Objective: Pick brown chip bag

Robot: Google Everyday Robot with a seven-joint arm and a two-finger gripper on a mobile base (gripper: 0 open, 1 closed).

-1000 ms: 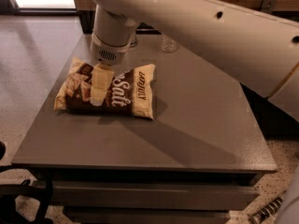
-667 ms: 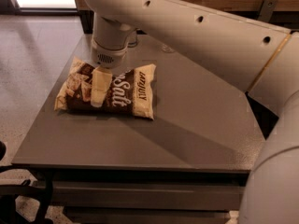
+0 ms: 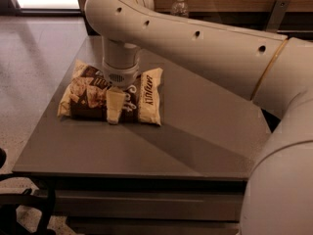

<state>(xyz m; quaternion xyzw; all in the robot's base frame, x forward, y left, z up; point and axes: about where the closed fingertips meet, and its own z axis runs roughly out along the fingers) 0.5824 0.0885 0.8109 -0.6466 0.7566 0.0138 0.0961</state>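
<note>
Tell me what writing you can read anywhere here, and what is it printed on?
"lt": the end of a white script word on the brown chip bag. The rest of the word is hidden by the gripper, which is pressed onto the bag's middle.
Dark vertical print on the bag's cream right end: too blurred to read.
Bottle at the back: label unreadable.
Robot arm: no text.

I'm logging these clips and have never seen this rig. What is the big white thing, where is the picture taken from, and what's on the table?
The white shape is the robot's one arm, reaching in from the picture's right. Its gripper is down on the brown chip bag, which lies on the grey table; whether it grips the bag cannot be told. A bottle shows behind the arm. One camera looks down on the table; its mounting is not recorded.
</note>
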